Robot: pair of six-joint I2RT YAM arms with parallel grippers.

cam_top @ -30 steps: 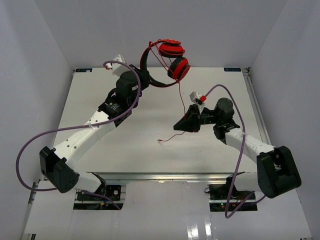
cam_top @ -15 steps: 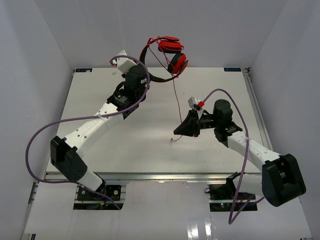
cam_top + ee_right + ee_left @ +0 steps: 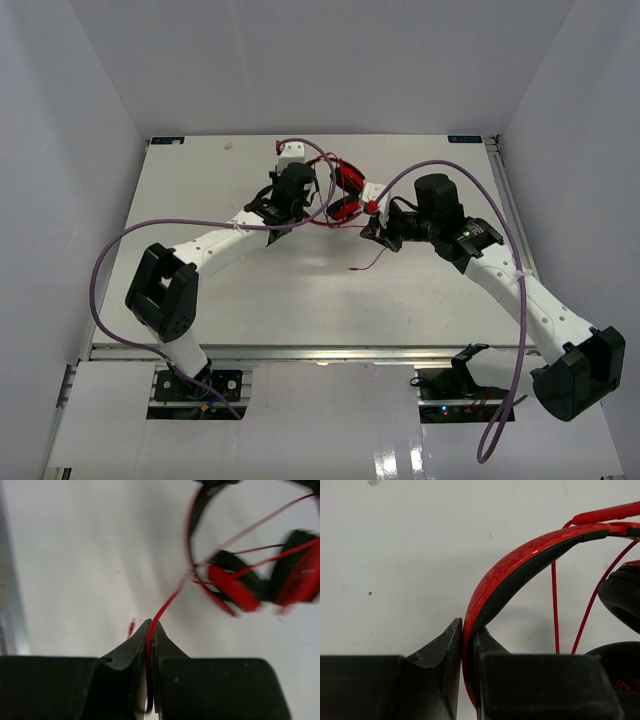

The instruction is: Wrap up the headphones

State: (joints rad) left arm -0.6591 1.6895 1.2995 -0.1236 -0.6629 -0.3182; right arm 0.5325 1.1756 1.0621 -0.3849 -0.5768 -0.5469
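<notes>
The red headphones (image 3: 343, 190) hang between the two arms over the table's middle back. My left gripper (image 3: 303, 208) is shut on the black-lined headband (image 3: 520, 560), seen pinched between the jaws in the left wrist view. My right gripper (image 3: 371, 232) is shut on the thin red cord (image 3: 167, 602), which runs up from the jaws to the ear cups (image 3: 235, 587). The cord's free end (image 3: 366, 264) trails on the table below the right gripper. Cord strands (image 3: 554, 607) cross inside the headband arc.
Purple robot cables (image 3: 115, 255) loop off both arms. The white table (image 3: 200, 280) has a metal rail (image 3: 300, 350) along its near edge. Grey walls close in the sides and back.
The left arm swung down. The headphones were lowered toward the table's middle. The ear cups came down close to the right gripper, shortening the slack cord.
</notes>
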